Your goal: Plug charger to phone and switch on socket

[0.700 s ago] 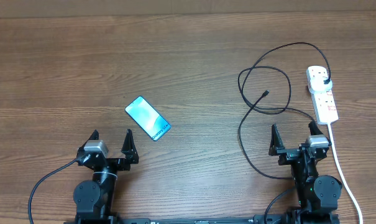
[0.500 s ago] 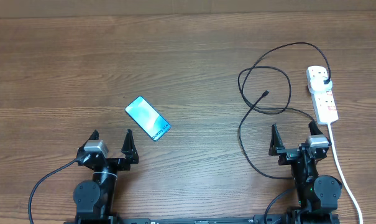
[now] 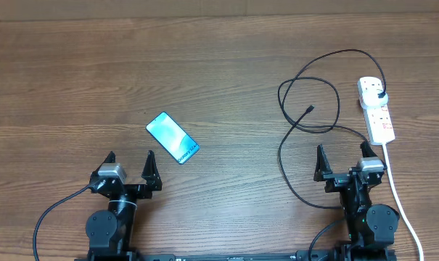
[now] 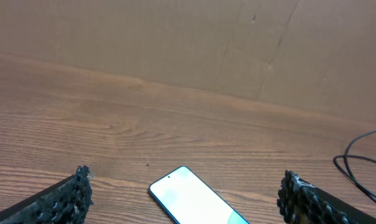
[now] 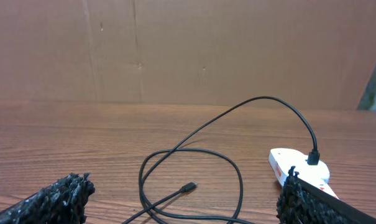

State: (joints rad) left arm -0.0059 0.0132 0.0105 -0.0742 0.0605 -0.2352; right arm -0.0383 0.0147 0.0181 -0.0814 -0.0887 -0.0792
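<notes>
A bare wooden table (image 3: 204,58) carries everything.

Overhead: the left gripper (image 3: 130,158) and right gripper (image 3: 342,151) sit at the near edge, jaws spread fully wide, nothing held. The phone (image 3: 172,138) lies just ahead of the left gripper and slightly to its right, screen up, with its long axis diagonal, running far-left to near-right. The charger (image 3: 350,51) loops ahead of the right gripper. Its connector tip (image 3: 309,109) lies free, well apart from the phone. Its plug (image 3: 380,95) sits in the socket (image 3: 376,109) at far right. In my judgement the right arm is nearer the tip.

Left wrist: only the phone's far end shows between the open fingers, and a cardboard wall (image 4: 175,43) stands behind.

Right wrist: the tip points right and lies flat, which is unclear from above. The switches are too small to read.
</notes>
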